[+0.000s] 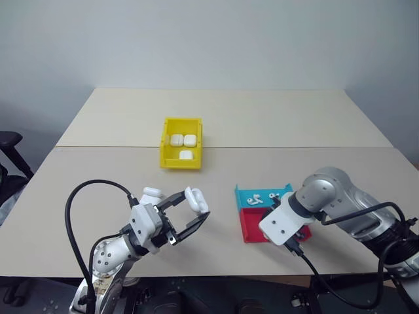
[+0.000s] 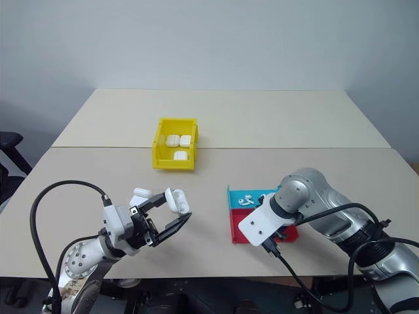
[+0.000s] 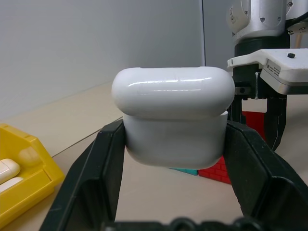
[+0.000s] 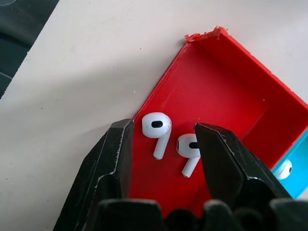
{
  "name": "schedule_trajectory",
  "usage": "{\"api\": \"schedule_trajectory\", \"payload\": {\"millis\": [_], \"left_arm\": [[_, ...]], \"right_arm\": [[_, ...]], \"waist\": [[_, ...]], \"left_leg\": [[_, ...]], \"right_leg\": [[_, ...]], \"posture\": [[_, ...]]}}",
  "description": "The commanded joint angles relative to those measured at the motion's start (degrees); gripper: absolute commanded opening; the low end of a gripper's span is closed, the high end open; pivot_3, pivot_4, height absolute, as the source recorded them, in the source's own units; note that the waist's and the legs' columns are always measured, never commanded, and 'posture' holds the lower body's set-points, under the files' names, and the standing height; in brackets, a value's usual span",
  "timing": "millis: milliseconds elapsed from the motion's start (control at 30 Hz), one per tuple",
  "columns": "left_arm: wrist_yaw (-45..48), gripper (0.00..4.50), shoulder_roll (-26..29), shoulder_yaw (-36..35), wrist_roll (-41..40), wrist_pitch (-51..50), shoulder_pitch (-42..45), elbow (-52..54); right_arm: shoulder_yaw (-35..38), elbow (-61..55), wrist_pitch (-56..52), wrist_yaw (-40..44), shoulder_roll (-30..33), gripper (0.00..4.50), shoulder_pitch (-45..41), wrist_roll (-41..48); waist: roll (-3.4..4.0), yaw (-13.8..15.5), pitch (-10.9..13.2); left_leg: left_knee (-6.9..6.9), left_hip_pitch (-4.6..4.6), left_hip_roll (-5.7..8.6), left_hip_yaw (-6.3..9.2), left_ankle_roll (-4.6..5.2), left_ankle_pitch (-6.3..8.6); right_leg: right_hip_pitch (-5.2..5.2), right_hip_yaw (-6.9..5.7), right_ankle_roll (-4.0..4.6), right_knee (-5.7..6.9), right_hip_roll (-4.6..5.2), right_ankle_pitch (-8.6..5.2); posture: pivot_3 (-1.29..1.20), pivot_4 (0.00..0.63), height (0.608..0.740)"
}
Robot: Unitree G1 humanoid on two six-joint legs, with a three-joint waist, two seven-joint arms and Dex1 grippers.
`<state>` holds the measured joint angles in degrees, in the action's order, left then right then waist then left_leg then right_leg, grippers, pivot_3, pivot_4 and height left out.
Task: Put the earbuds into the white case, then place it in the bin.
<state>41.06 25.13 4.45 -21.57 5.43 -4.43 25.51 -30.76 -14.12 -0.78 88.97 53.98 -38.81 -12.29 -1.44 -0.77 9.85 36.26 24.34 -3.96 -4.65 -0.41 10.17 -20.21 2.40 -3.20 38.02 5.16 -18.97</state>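
My left end effector point(image 1: 185, 212) is clenched on the white case point(image 1: 196, 199), holding it up off the table point(image 1: 262, 118) with the lid wide open, as the left wrist view shows. My right end effector point(image 4: 161, 144) points steeply down into the red tray point(image 4: 226, 91), fingers parted and straddling two earbuds point(image 4: 156, 129) that lie side by side on the tray floor. More earbuds sit in the blue tray point(image 1: 245, 196) next to it. The bin point(image 1: 167, 157) stands well apart, further up the table, with three cases already inside.

My worry is the pick. The two buds lie so close that closing now could catch both, or clip one by the stem and flick it out of the tray. They're glossy and tiny, so a squeeze off-centre may squirt one free. The right finger also looks to overlap the second bud, so coming straight down could press on it.
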Motion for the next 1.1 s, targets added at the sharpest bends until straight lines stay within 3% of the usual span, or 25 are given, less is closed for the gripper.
{"api": "schedule_trajectory", "payload": {"millis": [33,467,567,1100], "left_arm": [[-0.4,2.75,-0.1,0.0,0.2,0.0,0.1,2.9],[-1.3,2.75,-0.2,-0.5,0.4,-2.4,0.5,3.1],[-1.2,2.75,-0.1,-0.5,0.5,-2.5,0.4,3.3],[-1.4,2.75,0.3,-1.0,0.6,-3.2,0.0,3.8]], "right_arm": [[0.3,-0.5,0.2,2.6,0.4,2.46,-1.2,-0.4],[0.1,-0.4,1.3,2.4,0.9,2.46,-0.3,-0.6],[0.0,0.0,1.5,2.0,0.6,1.93,-0.4,-1.0],[-0.8,0.3,2.0,2.0,-0.2,1.93,-0.1,-1.5]], "waist": [[0.0,0.0,0.0],[0.0,0.0,0.0],[0.0,0.0,0.0],[0.0,0.0,0.0]], "left_leg": [[0.0,0.0,0.0,0.0,0.0,0.0],[0.0,0.0,0.0,0.0,0.0,0.0],[0.0,0.0,0.0,0.0,0.0,0.0],[-0.01,0.0,0.0,0.0,0.0,0.0]], "right_leg": [[0.0,0.0,0.0,0.0,0.0,0.0],[0.0,0.0,0.0,0.0,0.0,0.0],[0.0,0.0,0.0,0.0,0.0,0.0],[0.0,0.0,0.0,-0.01,0.0,0.0]], "posture": [[0.0,0.15,0.74],[0.0,0.15,0.74],[0.0,0.15,0.74],[0.0,0.15,0.74]]}}
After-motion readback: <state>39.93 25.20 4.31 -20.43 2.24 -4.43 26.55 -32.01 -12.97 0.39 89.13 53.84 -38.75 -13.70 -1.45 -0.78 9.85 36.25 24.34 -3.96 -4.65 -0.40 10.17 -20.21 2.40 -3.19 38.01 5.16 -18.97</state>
